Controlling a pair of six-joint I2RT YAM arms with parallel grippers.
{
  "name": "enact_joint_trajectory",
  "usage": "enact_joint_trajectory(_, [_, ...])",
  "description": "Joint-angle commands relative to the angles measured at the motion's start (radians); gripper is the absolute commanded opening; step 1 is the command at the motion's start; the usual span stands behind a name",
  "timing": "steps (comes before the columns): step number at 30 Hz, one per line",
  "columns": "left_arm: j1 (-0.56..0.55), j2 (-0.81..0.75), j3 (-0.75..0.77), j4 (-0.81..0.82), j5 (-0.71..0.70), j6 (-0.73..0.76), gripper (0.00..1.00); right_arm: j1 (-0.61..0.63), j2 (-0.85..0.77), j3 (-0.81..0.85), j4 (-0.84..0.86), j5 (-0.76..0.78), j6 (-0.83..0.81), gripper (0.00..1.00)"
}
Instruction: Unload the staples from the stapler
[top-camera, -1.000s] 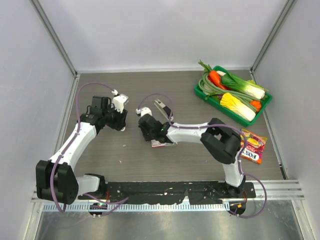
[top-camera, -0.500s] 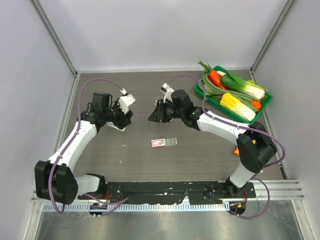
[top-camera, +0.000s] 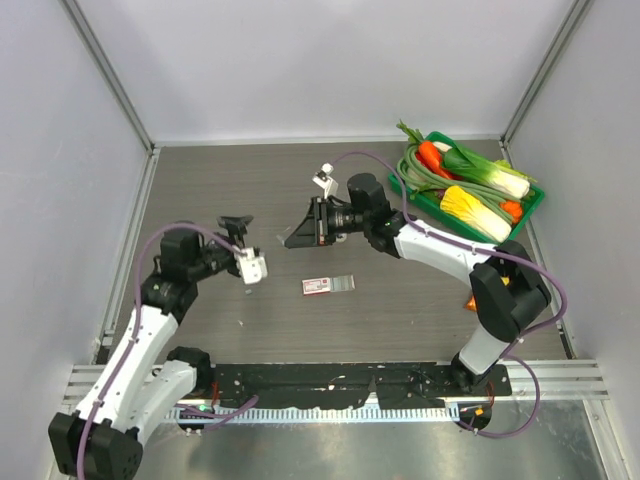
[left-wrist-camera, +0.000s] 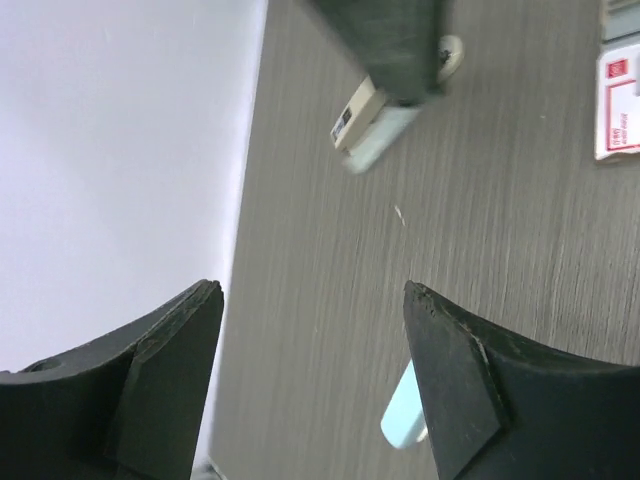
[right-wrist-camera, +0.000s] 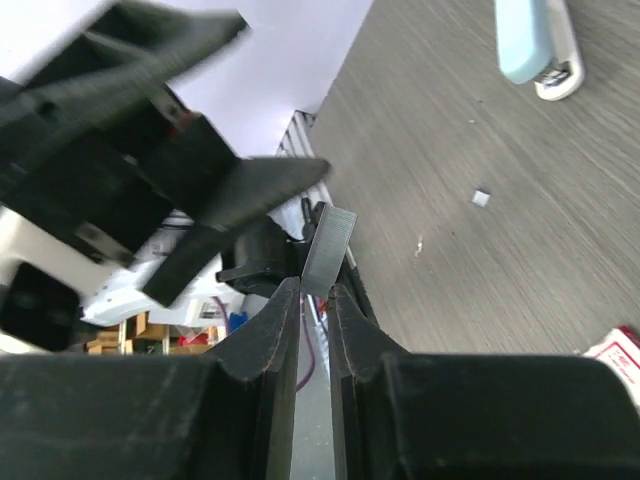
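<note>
Staples (right-wrist-camera: 328, 250) pinched in right hand (right-wrist-camera: 313, 290), stapler (right-wrist-camera: 533, 40) apart

2 arms are shown, the left arm (top-camera: 135, 345) and the right arm (top-camera: 440, 252), each built of rounded white links joined by black joint housings. A thin purple cable (top-camera: 190, 226) is looped along each arm. Both arms are bolted to a long black base plate (top-camera: 330, 380). The left gripper (left-wrist-camera: 312, 295) and the right gripper (right-wrist-camera: 312, 290) are fitted with matte black, wedge-shaped fingers (left-wrist-camera: 150, 380). A small white block (top-camera: 324, 180) is mounted beside each gripper.
</note>
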Motion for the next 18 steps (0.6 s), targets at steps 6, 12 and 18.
enact_joint_trajectory(6, [-0.018, -0.121, -0.217, 0.441, 0.111, 0.223, 0.75, -0.006, 0.023, -0.002, 0.237, -0.123, 0.185, 0.08])
enact_joint_trajectory(12, [-0.024, -0.138, -0.256, 0.585, 0.16, 0.189, 0.68, -0.003, 0.037, -0.044, 0.444, -0.134, 0.345, 0.08])
enact_joint_trajectory(18, [-0.029, -0.158, -0.275, 0.59, 0.212, 0.194, 0.65, -0.003, 0.052, -0.057, 0.564, -0.145, 0.429, 0.08])
